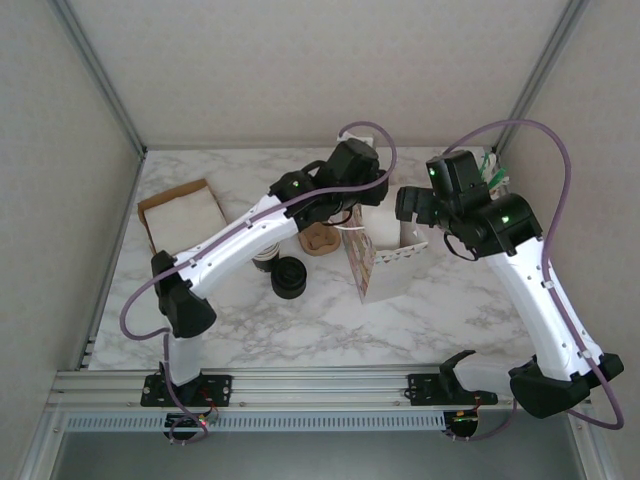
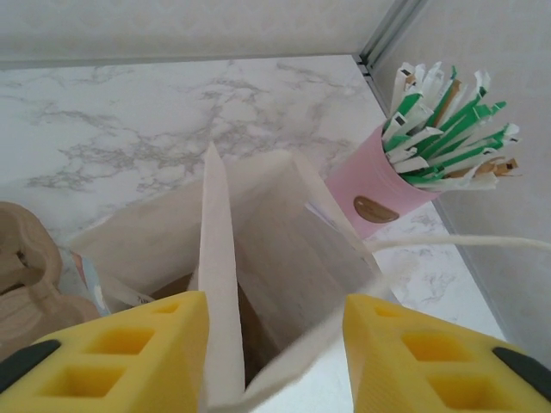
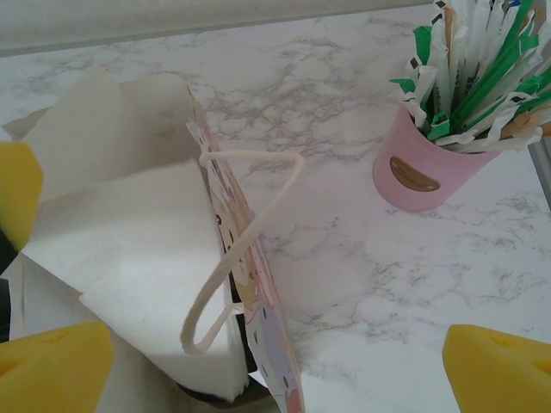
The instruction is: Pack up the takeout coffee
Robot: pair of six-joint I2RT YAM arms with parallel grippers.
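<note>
A white paper bag [image 1: 385, 255] with a cartoon print and cord handles stands mid-table. My left gripper [image 2: 275, 361] hovers over its mouth, open, and the bag's upright paper walls [image 2: 215, 258] rise between its yellow fingers, nothing pinched. My right gripper [image 3: 275, 370] is wide open beside the bag's printed side [image 3: 258, 327], one finger over the bag and the other over bare marble. A dark rounded edge [image 3: 207, 397] shows low inside the bag under a white fold; I cannot tell whether it is the takeout coffee. From above, both grippers [image 1: 345, 215] [image 1: 412, 207] flank the bag.
A pink cup of green and white sticks [image 3: 422, 172] stands right of the bag by the back right corner post. Left of the bag are a brown cup carrier [image 1: 320, 240], a pile of black lids [image 1: 288, 277] and a cardboard box [image 1: 180, 215].
</note>
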